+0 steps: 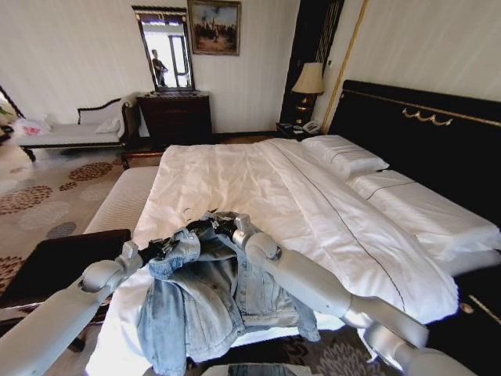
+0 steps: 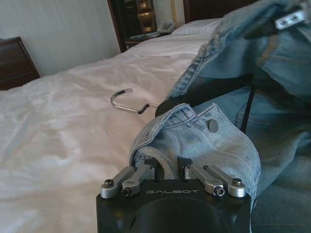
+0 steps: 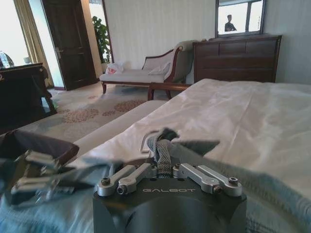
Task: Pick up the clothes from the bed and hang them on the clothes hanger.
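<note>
Denim jacket [image 1: 205,301] draped over hanger [image 2: 204,92] at bed's [image 1: 258,196] near edge, clenched between left tool [image 2: 167,167] and right tool [image 3: 165,160].

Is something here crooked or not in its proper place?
Yes. The denim jacket hangs bunched and lopsided on the black hanger, above the white bed. The left pincer grips a buttoned edge, and the right pincer pinches the collar.
</note>
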